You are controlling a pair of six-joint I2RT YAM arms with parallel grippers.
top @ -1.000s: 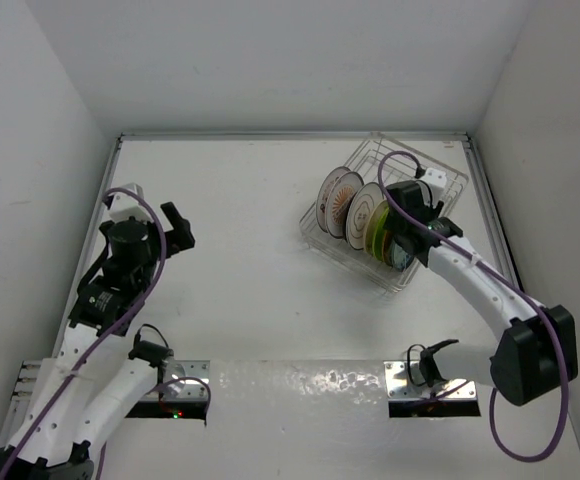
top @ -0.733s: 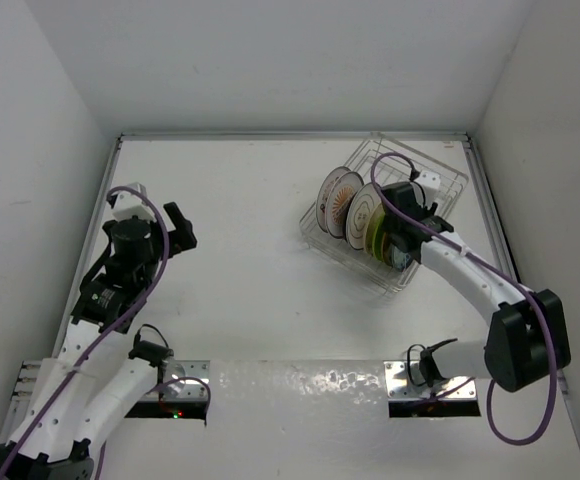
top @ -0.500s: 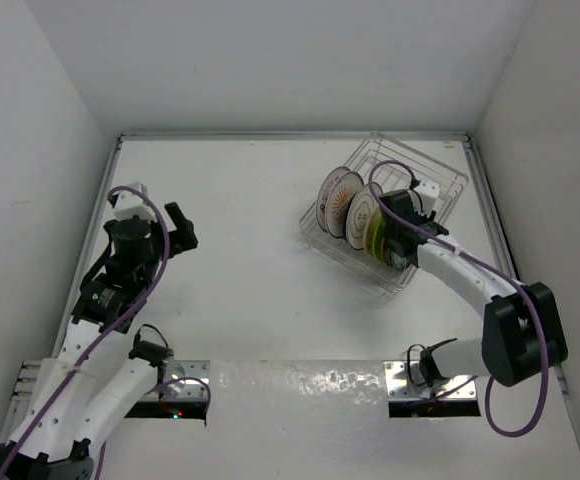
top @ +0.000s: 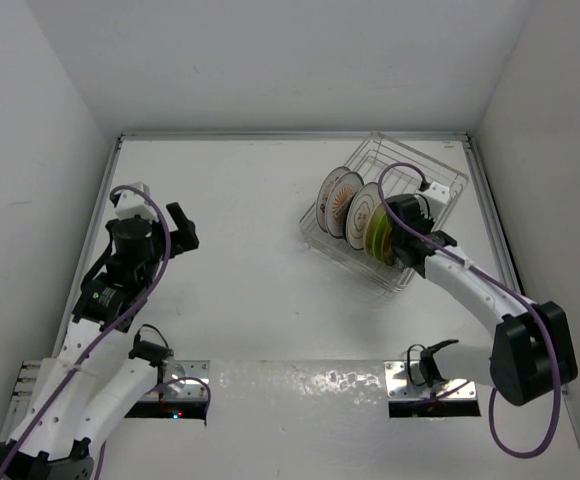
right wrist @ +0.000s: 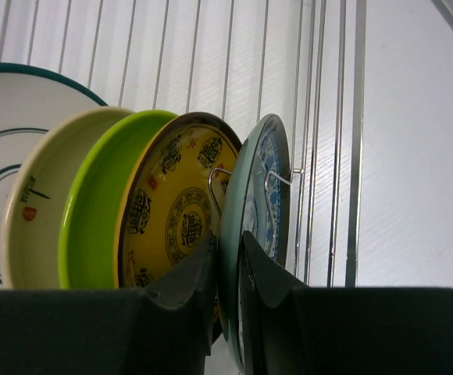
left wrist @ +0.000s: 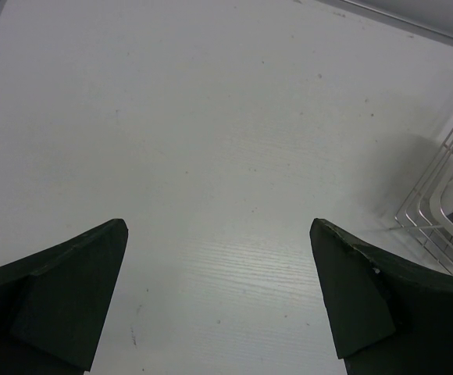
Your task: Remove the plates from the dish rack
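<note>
Fingers (right wrist: 277, 289) astride teal plate (right wrist: 262, 180) rim, yellow plate (right wrist: 178, 211) just beside.

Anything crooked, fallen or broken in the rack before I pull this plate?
Only the dish rack looks odd: it sits skewed to the table edges. The plates stand upright in their slots, none fallen. The right gripper pinches the teal plate by its rim.

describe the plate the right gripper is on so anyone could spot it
Find the wire dish rack at the far right, holding plates on edge. The teal plate ends the row, its rim between the right gripper fingers. Unlike the yellow-faced plate beside it, it is blue-green with pale blue patterning.
</note>
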